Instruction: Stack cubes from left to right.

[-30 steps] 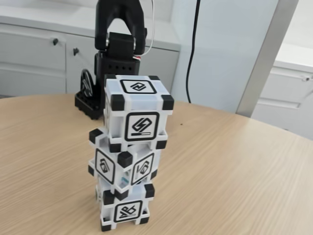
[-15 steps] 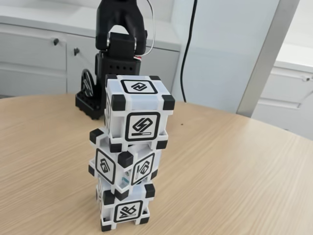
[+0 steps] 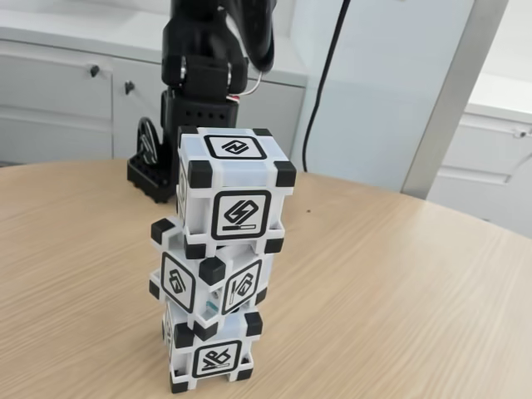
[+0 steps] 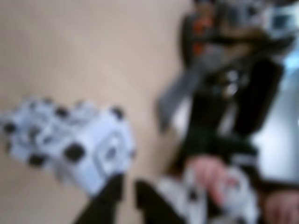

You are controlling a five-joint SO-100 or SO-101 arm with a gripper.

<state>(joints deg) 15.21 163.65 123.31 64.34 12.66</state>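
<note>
At the left of the fixed view stand the white cabinets along the far wall, and just right of them the black arm rises from its base at the far edge of the counter. In front of it, near the camera, the three cubes already stand as one tower: the bottom cube on the counter, the middle cube turned a little on it so a corner points forward, and the top cube sitting square and fairly level on that. The stacking looks finished to me, so what matters next is that the arm draws off without brushing the tower.

The tower's long axis is upright, and it lies on the near side of the arm, well apart from it. The wrist view (badly blurred) adds what the fixed view cannot: looking down, the cubes lie to the left and the pincer enters from the bottom edge, its two dark fingers seemingly parted by a narrow gap and holding nothing, the nearer finger close beside the tower. Further right are what look like a person's hands and some dark gear. Any retreat should go away from the cubes.
</note>
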